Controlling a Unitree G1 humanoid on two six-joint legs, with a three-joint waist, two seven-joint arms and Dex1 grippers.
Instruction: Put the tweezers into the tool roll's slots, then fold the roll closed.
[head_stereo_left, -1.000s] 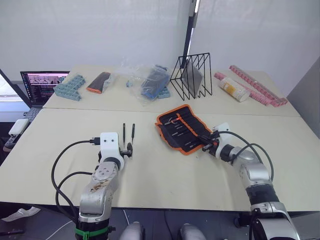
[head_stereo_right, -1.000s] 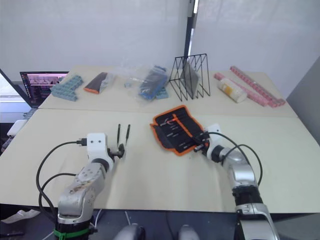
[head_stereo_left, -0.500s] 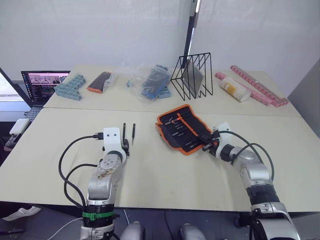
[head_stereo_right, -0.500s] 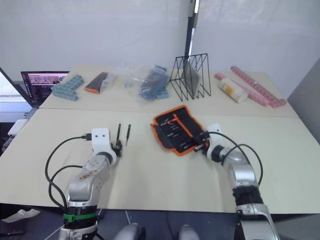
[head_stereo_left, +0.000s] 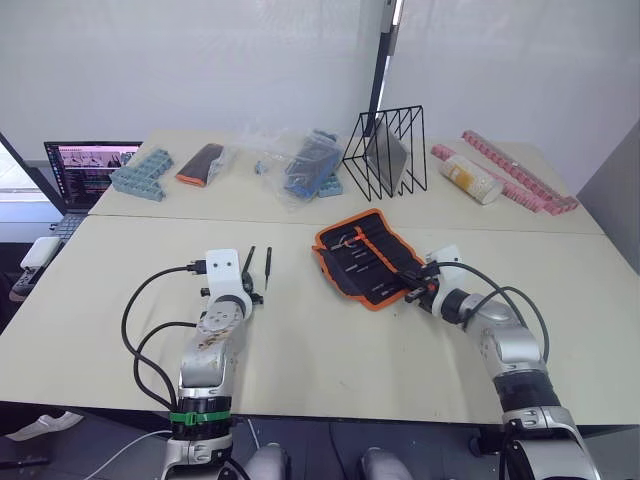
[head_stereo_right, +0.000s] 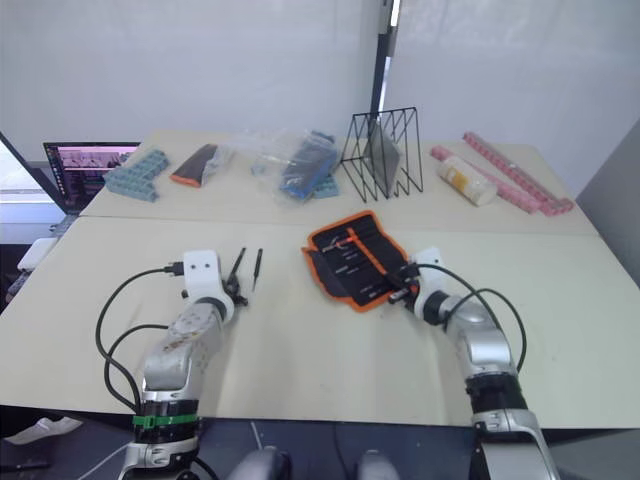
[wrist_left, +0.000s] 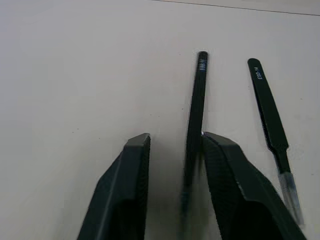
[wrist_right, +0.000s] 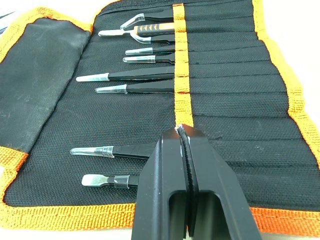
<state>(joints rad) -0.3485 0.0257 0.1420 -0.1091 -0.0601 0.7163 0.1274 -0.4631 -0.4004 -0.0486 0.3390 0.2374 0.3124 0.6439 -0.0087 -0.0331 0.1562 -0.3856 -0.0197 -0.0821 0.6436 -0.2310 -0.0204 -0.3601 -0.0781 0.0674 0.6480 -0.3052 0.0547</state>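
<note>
Right wrist view: tool roll (wrist_right: 220, 100) open, orange-edged; right jaws pressed together; left wrist view: jaws spread around tweezers (wrist_left: 196, 110).

white printed marks near the blunt ends of two loose tweezers (wrist_left: 196, 115) on the table, too small to read, laptop screen (head_stereo_left: 88, 163) at far left shows illegible content

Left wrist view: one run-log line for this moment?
left gripper: open, straddling one loose tweezer | second tweezer: beside, on table | right gripper: shut, over open tool roll
</note>
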